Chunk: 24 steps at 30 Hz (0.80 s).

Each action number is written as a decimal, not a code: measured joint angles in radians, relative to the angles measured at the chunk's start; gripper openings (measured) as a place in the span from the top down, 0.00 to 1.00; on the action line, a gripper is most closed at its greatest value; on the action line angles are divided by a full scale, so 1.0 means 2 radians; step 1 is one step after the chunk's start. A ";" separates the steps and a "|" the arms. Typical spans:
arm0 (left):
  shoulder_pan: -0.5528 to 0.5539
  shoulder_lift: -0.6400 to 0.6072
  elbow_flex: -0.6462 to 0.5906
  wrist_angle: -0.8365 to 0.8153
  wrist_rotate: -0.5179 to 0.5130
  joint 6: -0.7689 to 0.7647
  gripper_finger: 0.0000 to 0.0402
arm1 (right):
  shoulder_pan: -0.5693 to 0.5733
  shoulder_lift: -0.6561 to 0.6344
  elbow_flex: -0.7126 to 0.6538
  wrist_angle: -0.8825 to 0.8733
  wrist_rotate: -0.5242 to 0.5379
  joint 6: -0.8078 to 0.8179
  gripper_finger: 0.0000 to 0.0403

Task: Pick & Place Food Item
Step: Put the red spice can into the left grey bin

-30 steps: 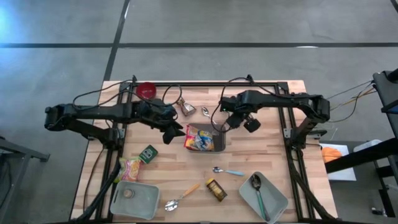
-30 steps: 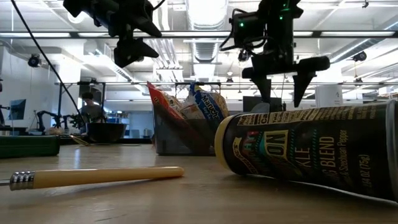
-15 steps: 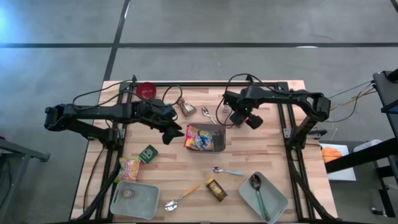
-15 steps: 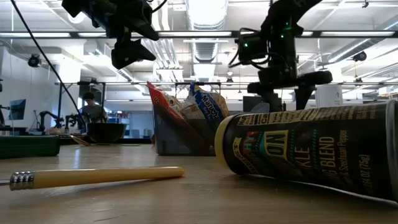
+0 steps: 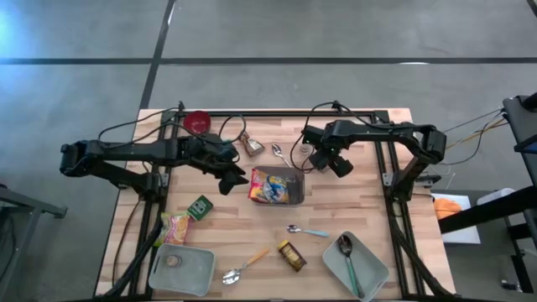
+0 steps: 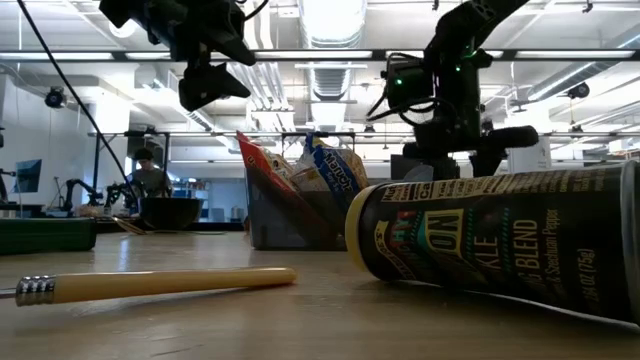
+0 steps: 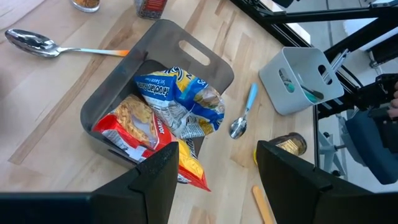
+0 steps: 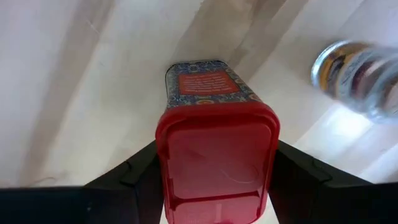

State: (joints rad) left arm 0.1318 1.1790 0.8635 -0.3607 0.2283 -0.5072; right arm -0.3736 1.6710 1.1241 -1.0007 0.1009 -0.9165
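Setting: grey concrete floor around a wooden counter, with an open workshop beyond it.
Task thing: spice tin, rectangular with a red lid, standing near the counter's back edge, just off the back right corner of the grey bin.
Right tool: pointing straight down over the tin, clamped on the two long sides of the lid.
Left tool: jaws apart, hovering empty beside the bin's left side.
Handling: probably rigid and light. The smooth lid may slip, so gripping the flat sides below the lid's rim looks safer.
Fragility: low, though the lid could pop off under a hard squeeze.
Tin label: red panel on a blue pattern, with writing too small to read.
Other writing: the fallen jar by the front edge shows "…KLE BLEND" and "(75g)".
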 joint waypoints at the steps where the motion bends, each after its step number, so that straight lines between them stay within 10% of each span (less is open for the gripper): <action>1: 0.000 0.000 0.000 0.000 0.000 0.000 0.46 | 0.000 0.000 0.005 -0.008 -0.004 0.020 0.47; 24: -0.002 0.000 0.001 0.087 -0.084 0.070 0.46 | 0.016 -0.019 0.226 -0.142 -0.196 0.492 0.47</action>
State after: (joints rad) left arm 0.1277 1.1797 0.8654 -0.1868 0.0593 -0.3676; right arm -0.3417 1.6321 1.5765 -1.2848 -0.2910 0.0667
